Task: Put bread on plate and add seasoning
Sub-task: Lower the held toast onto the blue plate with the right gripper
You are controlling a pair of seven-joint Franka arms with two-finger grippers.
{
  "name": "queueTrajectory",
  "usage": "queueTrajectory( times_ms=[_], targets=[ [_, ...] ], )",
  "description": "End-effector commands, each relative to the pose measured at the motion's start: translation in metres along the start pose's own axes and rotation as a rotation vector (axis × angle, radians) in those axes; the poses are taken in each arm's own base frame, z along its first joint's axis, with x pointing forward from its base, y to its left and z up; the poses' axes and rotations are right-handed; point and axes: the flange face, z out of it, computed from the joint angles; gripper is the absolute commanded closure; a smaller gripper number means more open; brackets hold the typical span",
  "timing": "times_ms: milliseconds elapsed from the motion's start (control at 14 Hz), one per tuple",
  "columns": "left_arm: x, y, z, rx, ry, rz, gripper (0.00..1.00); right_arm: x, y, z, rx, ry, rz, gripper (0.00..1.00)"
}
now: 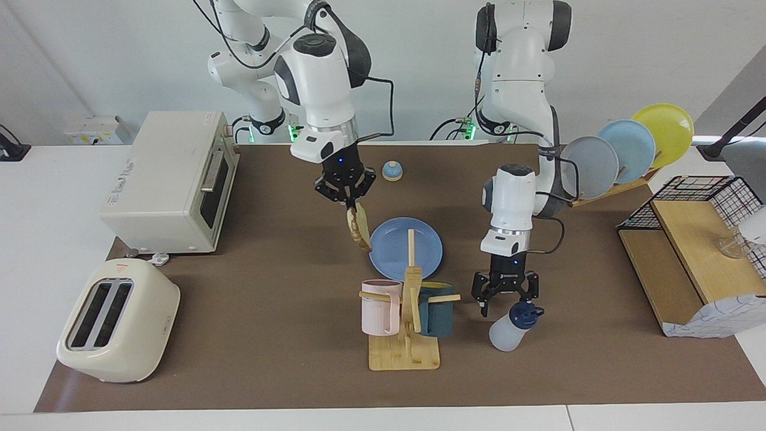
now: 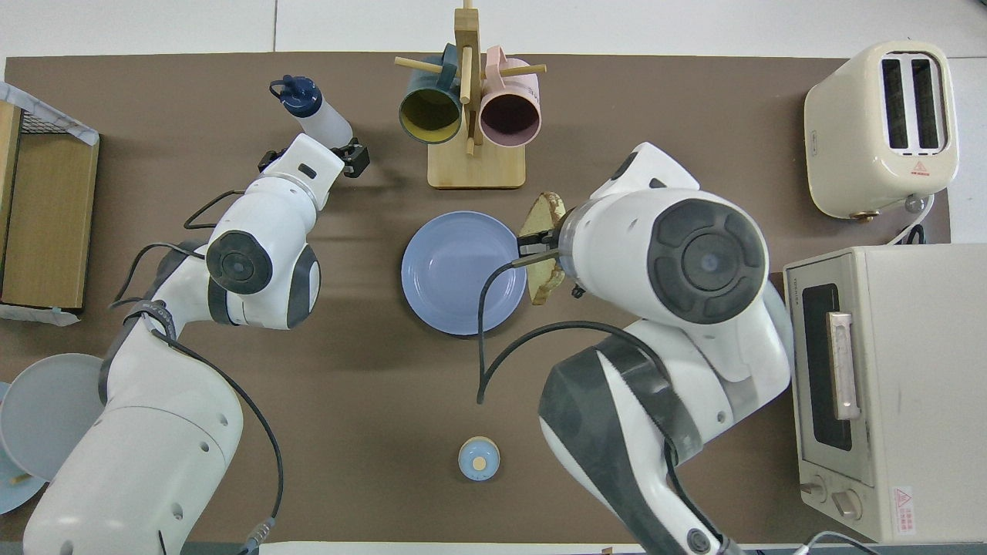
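Observation:
The bread [image 1: 359, 231] hangs on edge from my right gripper [image 1: 352, 206], which is shut on its upper crust. The slice is in the air over the blue plate's [image 1: 392, 246] rim, at the side toward the right arm's end. In the overhead view the bread [image 2: 543, 218] shows beside the plate [image 2: 461, 275], partly under the right wrist. The seasoning [image 1: 509, 330] stands upright on the table, a white bottle with a navy cap. My left gripper [image 1: 505, 304] is open just beside it, its fingers close to the bottle's lower end. From overhead, the seasoning [image 2: 312, 109] pokes out past the left wrist.
A wooden mug tree [image 1: 405, 335] with a pink and a teal mug stands farther from the robots than the plate. A cream toaster [image 1: 116, 329] and a toaster oven [image 1: 173, 179] are at the right arm's end. A bell [image 1: 392, 171], a plate rack [image 1: 628, 149] and a wire basket [image 1: 700, 197] are also here.

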Motion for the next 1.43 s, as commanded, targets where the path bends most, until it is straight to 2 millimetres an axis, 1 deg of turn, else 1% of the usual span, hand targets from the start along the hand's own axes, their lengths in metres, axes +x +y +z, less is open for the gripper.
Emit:
queueTrajectory(
  times_ms=[0, 71, 143, 214, 285, 356, 428, 499, 570, 784, 927, 998, 1069, 1141, 1212, 1283, 1355],
  targets=[
    [0.008, 0.001, 0.006, 0.004, 0.027, -0.012, 0.00, -0.006, -0.033, 0.024, 0.056, 0.051, 0.058, 1.00],
    [0.009, 0.001, 0.006, 0.004, 0.029, -0.013, 0.00, -0.008, -0.045, 0.033, 0.075, 0.070, 0.079, 1.00],
    [0.015, -0.003, 0.006, 0.008, 0.036, -0.016, 0.00, -0.008, -0.048, 0.039, 0.091, 0.093, 0.080, 1.00],
    [0.017, -0.003, 0.008, 0.010, 0.031, -0.007, 0.00, -0.010, -0.048, 0.045, 0.100, 0.111, 0.076, 1.00],
    [0.019, -0.008, 0.010, 0.018, 0.026, -0.012, 0.00, -0.015, -0.049, 0.052, 0.107, 0.120, 0.077, 1.00],
    [0.021, -0.007, 0.010, 0.016, 0.029, -0.012, 0.00, -0.025, -0.064, 0.062, 0.123, 0.125, 0.055, 1.00],
    [0.021, -0.007, 0.010, 0.017, 0.027, -0.012, 0.00, -0.029, -0.072, 0.072, 0.132, 0.129, 0.045, 1.00],
    [0.021, -0.007, 0.010, 0.016, 0.029, -0.012, 0.00, -0.031, -0.074, 0.082, 0.131, 0.122, 0.053, 1.00],
    [0.020, -0.006, 0.011, 0.017, 0.024, -0.010, 0.00, -0.031, -0.073, 0.085, 0.128, 0.117, 0.060, 1.00],
    [0.014, -0.004, 0.013, 0.016, 0.015, -0.002, 0.00, -0.033, -0.072, 0.085, 0.123, 0.107, 0.076, 1.00],
    [0.012, -0.002, 0.013, 0.015, 0.014, -0.005, 0.00, -0.038, -0.067, 0.091, 0.114, 0.096, 0.074, 1.00],
    [0.013, -0.002, 0.013, 0.014, 0.017, -0.009, 0.04, -0.040, -0.065, 0.093, 0.111, 0.092, 0.076, 1.00],
    [0.013, -0.003, 0.013, 0.013, 0.020, -0.014, 0.15, -0.043, -0.062, 0.095, 0.108, 0.089, 0.076, 1.00],
    [0.013, -0.003, 0.013, 0.013, 0.021, -0.017, 0.32, -0.046, -0.060, 0.097, 0.104, 0.084, 0.076, 1.00],
    [0.013, -0.004, 0.013, 0.014, 0.023, -0.031, 0.46, -0.048, -0.059, 0.099, 0.102, 0.080, 0.077, 1.00],
    [0.014, -0.005, 0.012, 0.014, 0.026, -0.038, 0.66, -0.049, -0.058, 0.098, 0.101, 0.079, 0.078, 1.00],
    [0.015, -0.007, 0.013, 0.015, 0.027, -0.042, 0.83, -0.049, -0.057, 0.099, 0.100, 0.078, 0.080, 1.00]
  ],
)
